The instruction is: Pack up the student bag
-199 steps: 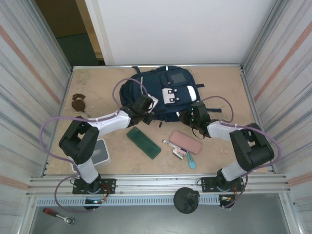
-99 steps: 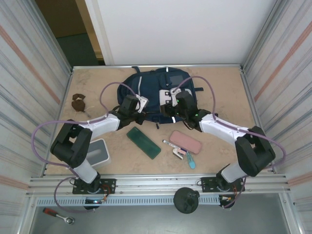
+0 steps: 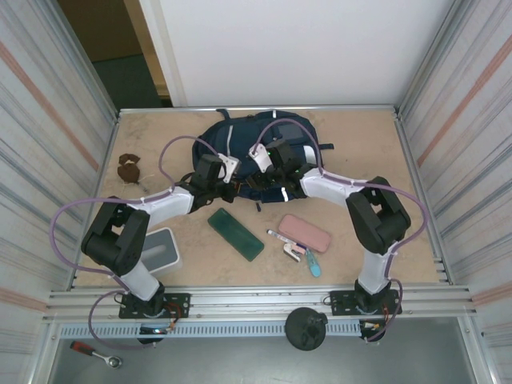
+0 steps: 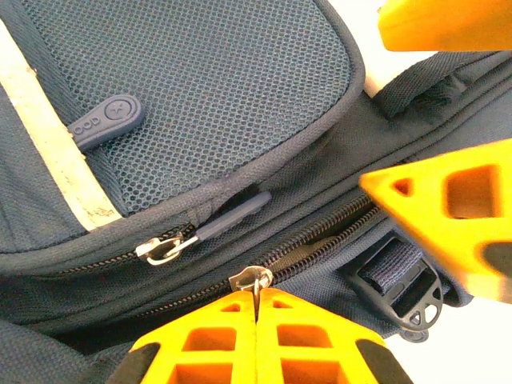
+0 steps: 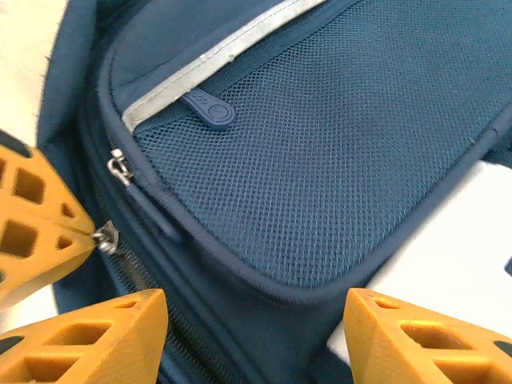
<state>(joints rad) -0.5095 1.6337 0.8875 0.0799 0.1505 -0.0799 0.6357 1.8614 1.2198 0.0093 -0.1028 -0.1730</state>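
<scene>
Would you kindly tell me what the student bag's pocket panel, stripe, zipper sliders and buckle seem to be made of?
On the student bag: pocket panel, matte navy mesh, open holes showing; stripe, pale, probably reflective tape, smooth and scuffed; zipper sliders, seemingly metal, silvery shine; buckle, likely moulded plastic, dark, slightly glossy.

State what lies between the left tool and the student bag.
Nothing. In the left wrist view, the left tool is shut on the zipper pull of the student bag, so it is already touching the bag.
</scene>
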